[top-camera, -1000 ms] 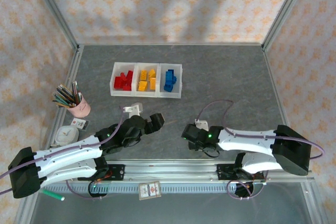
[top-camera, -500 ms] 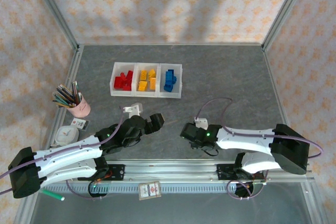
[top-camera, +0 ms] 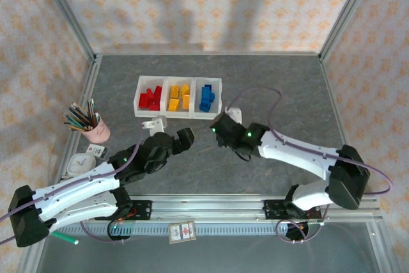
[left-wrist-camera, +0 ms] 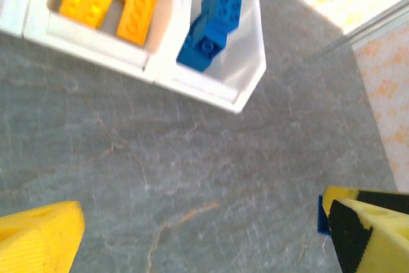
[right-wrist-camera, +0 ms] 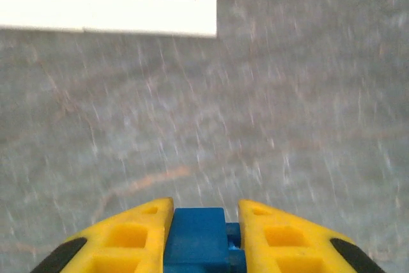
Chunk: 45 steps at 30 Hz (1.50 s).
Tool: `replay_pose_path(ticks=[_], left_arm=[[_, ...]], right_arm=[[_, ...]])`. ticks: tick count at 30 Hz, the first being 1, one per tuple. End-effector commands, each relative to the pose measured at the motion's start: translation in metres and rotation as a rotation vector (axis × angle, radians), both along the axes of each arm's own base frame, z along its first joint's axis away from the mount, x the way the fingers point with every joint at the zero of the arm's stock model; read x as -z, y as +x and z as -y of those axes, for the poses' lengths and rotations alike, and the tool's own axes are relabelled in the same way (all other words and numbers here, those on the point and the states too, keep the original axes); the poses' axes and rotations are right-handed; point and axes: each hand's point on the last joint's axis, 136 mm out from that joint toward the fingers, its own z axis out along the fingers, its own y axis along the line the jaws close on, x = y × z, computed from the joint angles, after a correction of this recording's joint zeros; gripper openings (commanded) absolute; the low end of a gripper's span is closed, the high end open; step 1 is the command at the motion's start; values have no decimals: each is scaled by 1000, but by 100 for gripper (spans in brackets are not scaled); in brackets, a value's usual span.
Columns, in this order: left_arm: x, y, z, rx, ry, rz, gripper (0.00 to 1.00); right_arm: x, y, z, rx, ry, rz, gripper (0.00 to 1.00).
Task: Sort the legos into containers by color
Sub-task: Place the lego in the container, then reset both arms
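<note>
Two arms rise from a metal rail (top-camera: 211, 212) at the near edge of the table (top-camera: 281, 87), whose top is a grey, stone-veined sheet. A small printed card (top-camera: 181, 232) lies on the rail, and a green pen (top-camera: 64, 238) lies off at the near left corner.

The left arm (top-camera: 83, 190) reaches forward and inward. Its jaws are spread wide: in the left wrist view the yellow fingers (left-wrist-camera: 38, 238) stand at either edge, with grey surface between them. The right arm (top-camera: 300, 155) stretches in from the right toward the middle. Its jaws are pinched on a blue lego (right-wrist-camera: 198, 241), held above the table just short of the containers. The two sets of jaws hang near each other, apart, around the middle of the table.

Along the left edge sit a white round object (top-camera: 80, 165), a small card (top-camera: 96, 151) and, a little farther back, a pink cup (top-camera: 98, 133) bristling with pencils.

Beyond the jaws stand the containers (top-camera: 179, 116), three joined white bins in a row. The left bin holds red legos (top-camera: 150, 98), the middle one yellow-orange legos (top-camera: 179, 97), and the right one blue legos (top-camera: 207, 97).

Farther still the grey surface runs to the back. There metal frame posts (top-camera: 66, 11) rise at the corners. Walls (top-camera: 211, 4) papered in a pale orange floral pattern close the space on three sides, crossed by soft shadows.
</note>
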Motion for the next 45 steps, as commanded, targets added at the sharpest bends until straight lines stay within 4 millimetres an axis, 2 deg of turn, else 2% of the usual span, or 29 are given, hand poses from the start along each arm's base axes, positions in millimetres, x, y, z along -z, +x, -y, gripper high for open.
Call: replay_pose_path(ticks=[1,7,12,20,25,28,31,36,40,42,45], left_arm=[[-14,11,-18,-30,68,36,99],[-22,27,-30,-57,85,49,99],[-26,38,-29,-57,96,54,99],[-19,43,-29,-55,108,40,99],[-22,43,-32,-61,110,46,99],[-22,44,-34,-65,113,46,99],[-23,45,-34,-65,113,47,99],[-27,46,-35,-69,116,54,99],[-34,48,-40,-87,127,68,99],[-39,49,-46,-107,139,81,99],[-47,53,-60,-155,159,104,99]], right_arm=[[-13,44,-1,-15,-59,79,26],[-24,114,-8,12,-91,121,26],[-15,158,-16,15,-81,113,26],[-1,194,-31,9,-52,95,26],[3,205,-37,-1,-37,88,29],[4,208,-40,-5,-34,82,41],[3,208,-37,5,-48,83,43],[-24,204,-33,14,-20,124,43],[-54,193,-17,52,0,179,42],[-65,184,-2,85,5,210,43],[-78,170,30,162,32,251,49]])
